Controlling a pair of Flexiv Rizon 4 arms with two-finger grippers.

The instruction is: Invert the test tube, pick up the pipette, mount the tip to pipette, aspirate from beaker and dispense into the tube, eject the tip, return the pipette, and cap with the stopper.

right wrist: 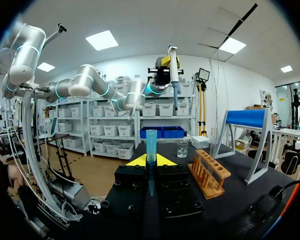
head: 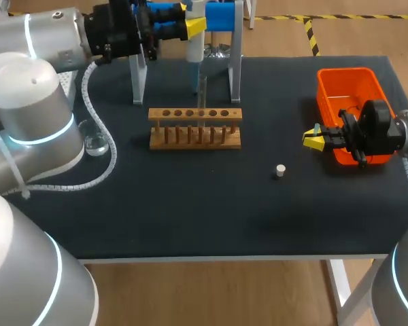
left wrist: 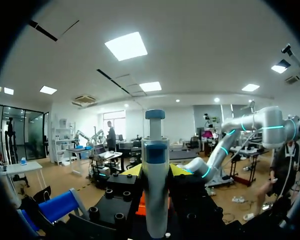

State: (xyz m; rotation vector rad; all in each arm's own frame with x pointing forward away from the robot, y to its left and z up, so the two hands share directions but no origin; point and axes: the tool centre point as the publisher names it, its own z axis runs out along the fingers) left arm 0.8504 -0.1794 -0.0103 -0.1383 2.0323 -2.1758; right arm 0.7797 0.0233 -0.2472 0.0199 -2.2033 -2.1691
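My left gripper (head: 194,27) is shut on the white pipette (head: 193,47), which hangs upright at the back, above the wooden rack (head: 195,127). The left wrist view shows the pipette (left wrist: 155,170) clamped between the yellow fingers. A clear test tube (head: 202,92) stands in the rack below the pipette's shaft. My right gripper (head: 315,138) hovers at the right, beside the orange bin (head: 350,78). In its own view the right gripper (right wrist: 151,161) is shut on a blue pipette tip (right wrist: 151,142) that points down. The white stopper (head: 280,170) lies on the mat. A glass beaker (head: 95,140) stands at the left.
The pipette stand (head: 221,17), with a blue top and white legs, straddles the space behind the rack. A white cable loops from my left arm past the beaker. The dark mat (head: 211,210) covers the table to its front edge.
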